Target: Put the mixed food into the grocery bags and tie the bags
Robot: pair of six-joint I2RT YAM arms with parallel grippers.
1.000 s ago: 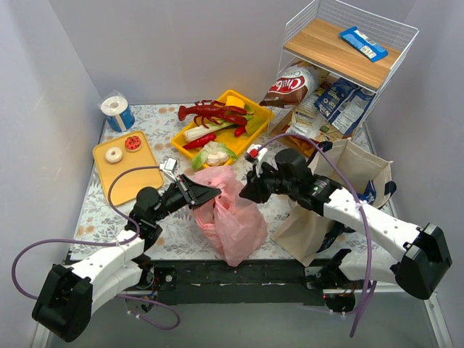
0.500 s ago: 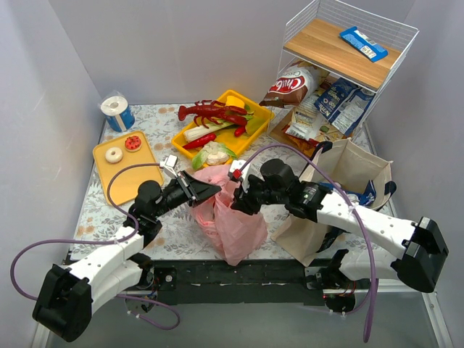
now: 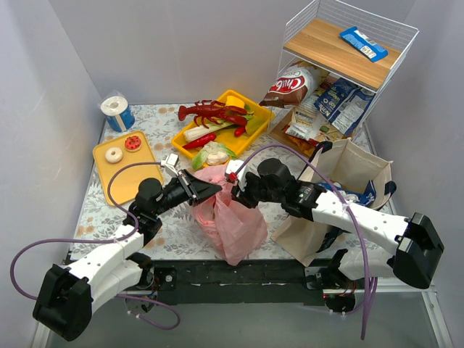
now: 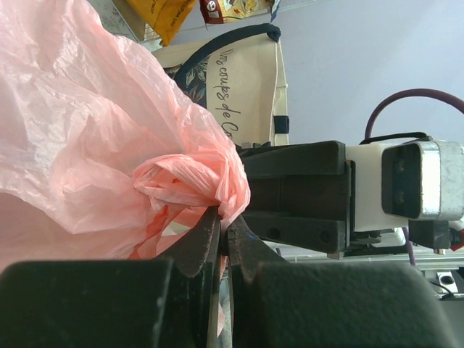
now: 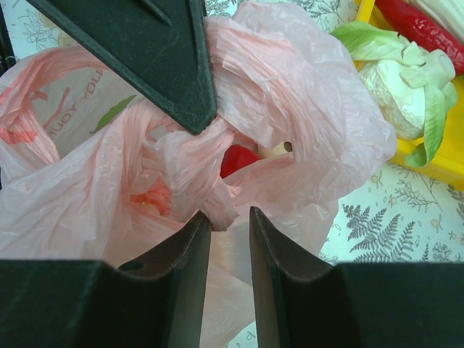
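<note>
Floral tabletop (image 3: 94, 210), right fingers (image 5: 185, 268) nearer pink bag (image 3: 239, 217), left fingers (image 4: 199, 243) still pinching

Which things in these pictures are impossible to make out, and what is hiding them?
- Top view: what the pink bag holds. Its crumpled plastic covers the contents.
- Right wrist view: a red item inside the bag. The folds hide most of it, so its kind is unclear.
- Right wrist view: whether the right gripper pinches plastic. Its jaws stand slightly apart at a fold.
- Top view: the bottom of the beige tote, hidden by its own walls.
</note>
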